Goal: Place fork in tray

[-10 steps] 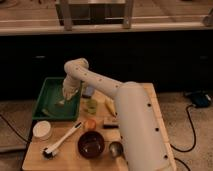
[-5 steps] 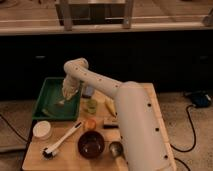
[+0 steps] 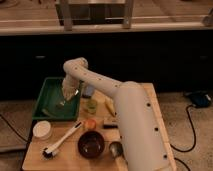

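End effector (image 3: 65, 100): hanging low over the right half of the tray at the end of the white arm; whether its fingers are spread or pressed together cannot be told.
Arm (image 3: 120, 102): reaching from the lower right, bending at an elbow above the end effector and turning down into the tray.
Tray (image 3: 46, 95): green, rectangular, raised rim; sitting on the tabletop directly beneath and to the left of the end effector.
Fork (image 3: 61, 104): a small pale glint showing right at the tip of the end effector, over the tray floor; whether it is being pinched or is lying on the floor cannot be told.
Tabletop (image 3: 35, 159): light wood, carrying everything listed here.
Brush (image 3: 62, 140): white handle, dark head; lying aslant below the end effector, outside the tray, toward the viewer.
Bowl (image 3: 91, 144): round, dark brown; sitting below and to the right of the end effector, just beside the brush handle.
White cup (image 3: 42, 130): sitting below and to the left of the end effector, just outside the tray's near rim.
Orange fruit (image 3: 89, 123): resting between the tray and the bowl, below and right of the end effector.
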Available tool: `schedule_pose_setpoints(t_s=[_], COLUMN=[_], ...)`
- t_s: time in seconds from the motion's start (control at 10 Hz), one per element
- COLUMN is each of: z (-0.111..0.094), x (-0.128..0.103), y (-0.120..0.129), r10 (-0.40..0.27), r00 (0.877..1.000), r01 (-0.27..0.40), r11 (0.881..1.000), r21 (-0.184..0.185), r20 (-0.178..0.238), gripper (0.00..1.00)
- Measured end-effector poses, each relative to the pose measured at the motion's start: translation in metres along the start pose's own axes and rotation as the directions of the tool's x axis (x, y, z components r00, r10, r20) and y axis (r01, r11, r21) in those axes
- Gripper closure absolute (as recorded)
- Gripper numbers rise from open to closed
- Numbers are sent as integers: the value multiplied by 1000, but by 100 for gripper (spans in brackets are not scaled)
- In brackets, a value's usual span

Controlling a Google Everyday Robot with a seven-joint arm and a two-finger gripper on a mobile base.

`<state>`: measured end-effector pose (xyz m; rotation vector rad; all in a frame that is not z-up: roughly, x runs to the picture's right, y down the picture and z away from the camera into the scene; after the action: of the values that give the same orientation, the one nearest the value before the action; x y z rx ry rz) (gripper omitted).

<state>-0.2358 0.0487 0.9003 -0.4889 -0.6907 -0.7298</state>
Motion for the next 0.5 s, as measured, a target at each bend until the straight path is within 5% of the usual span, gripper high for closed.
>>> schedule_pose_setpoints(t_s=[0.5], z=[2], x=[-2], y=[-2], r10=[-15], r00=[1000], r01=[15], r11=[1000], r21=[5], r20=[11], gripper=[20])
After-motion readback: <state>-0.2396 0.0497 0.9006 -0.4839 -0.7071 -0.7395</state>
